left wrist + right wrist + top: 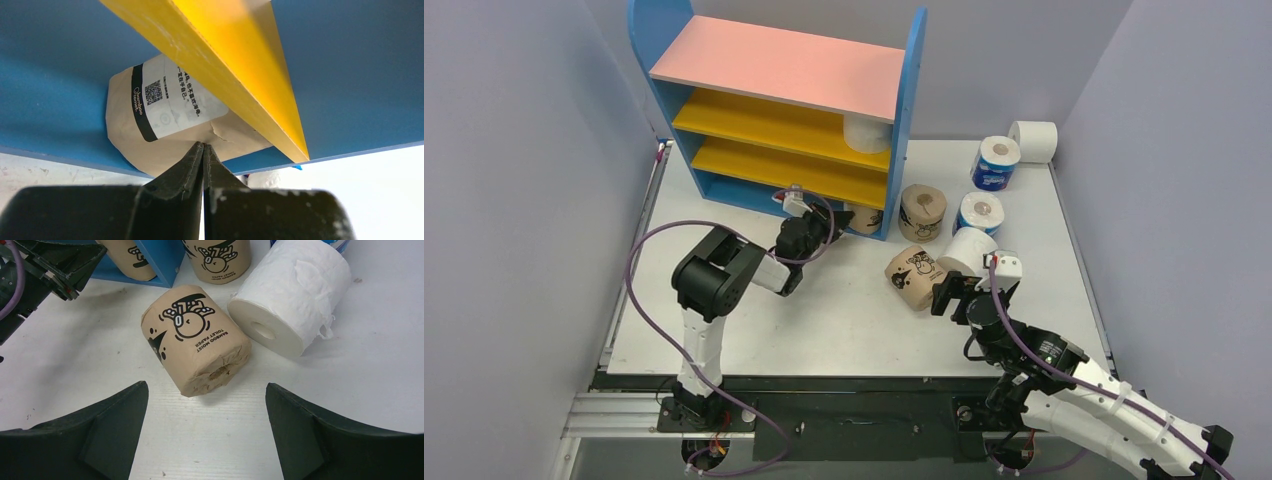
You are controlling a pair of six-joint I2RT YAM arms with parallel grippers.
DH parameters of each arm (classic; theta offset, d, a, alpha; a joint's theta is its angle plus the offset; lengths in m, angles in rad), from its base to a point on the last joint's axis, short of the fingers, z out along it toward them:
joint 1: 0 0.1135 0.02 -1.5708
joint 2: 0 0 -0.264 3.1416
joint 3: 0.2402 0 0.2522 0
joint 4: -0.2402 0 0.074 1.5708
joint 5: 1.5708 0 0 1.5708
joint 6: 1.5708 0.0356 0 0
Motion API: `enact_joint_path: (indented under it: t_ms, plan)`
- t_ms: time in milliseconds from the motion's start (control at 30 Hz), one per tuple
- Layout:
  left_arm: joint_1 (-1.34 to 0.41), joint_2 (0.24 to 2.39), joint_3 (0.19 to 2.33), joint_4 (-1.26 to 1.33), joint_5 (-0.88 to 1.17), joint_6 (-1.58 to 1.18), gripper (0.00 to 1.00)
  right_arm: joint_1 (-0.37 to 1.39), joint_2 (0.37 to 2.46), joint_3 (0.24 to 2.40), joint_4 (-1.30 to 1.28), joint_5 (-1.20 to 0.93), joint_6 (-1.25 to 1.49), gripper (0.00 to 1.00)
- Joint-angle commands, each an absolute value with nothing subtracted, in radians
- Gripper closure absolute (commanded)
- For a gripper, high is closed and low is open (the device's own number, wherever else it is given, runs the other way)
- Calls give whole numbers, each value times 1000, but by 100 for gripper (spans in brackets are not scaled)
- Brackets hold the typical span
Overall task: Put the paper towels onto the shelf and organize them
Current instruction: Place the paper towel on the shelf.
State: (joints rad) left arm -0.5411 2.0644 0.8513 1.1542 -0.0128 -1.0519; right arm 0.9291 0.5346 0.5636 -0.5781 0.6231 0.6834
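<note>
The shelf (774, 65) stands at the back left, with a white roll (867, 132) on its upper yellow board. A tan printed roll (864, 217) sits on its blue base. My left gripper (832, 222) is shut, and its joined tips (203, 145) rest against that tan roll (160, 115) under the yellow board (235, 60); nothing is between the fingers. My right gripper (944, 295) stands open just short of a tan roll lying on its side (195, 340), with a white roll (290, 295) to the right of it.
An upright tan roll (922, 212) stands beside the shelf's right panel. Two blue-wrapped rolls (980, 212) (995, 163) and a white roll (1034, 140) sit toward the back right. The left arm's body (40, 270) is close on the left in the right wrist view.
</note>
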Motion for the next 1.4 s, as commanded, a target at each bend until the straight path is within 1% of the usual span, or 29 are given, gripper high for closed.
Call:
enact_joint_path:
  t_ms: [0,667,867,1033,1100,1167,1200,1300,1333,1367]
  plan:
    - [-543,2090,911,1154,0,-1051,100,926,547,594,-569,652,666,17]
    - [-544,2140,1000,1105,22,-1030,100,927,544,592,-575,658,681,18]
    - [-543,2109,965,1118,18,-1034,100,926,549,596,-581,660,686,18]
    - [-542,1970,834,1109,-24,-1016,100,927,554,611,-593,666,688,17]
    - [-538,1890,777,1050,-54,-1020,98,927,560,612,-586,663,688,17]
    - [-540,1793,725,972,-83,-1023,93,927,576,613,-579,658,693,17]
    - [-554,1758,709,917,-92,-1010,88,927,588,613,-572,655,695,17]
    - [-596,1559,646,772,-164,-947,82,927,604,611,-545,655,711,15]
    - [-621,1524,632,689,-186,-905,76,926,611,606,-529,658,717,15]
    - [-634,1447,629,641,-226,-881,67,926,614,604,-522,659,728,13]
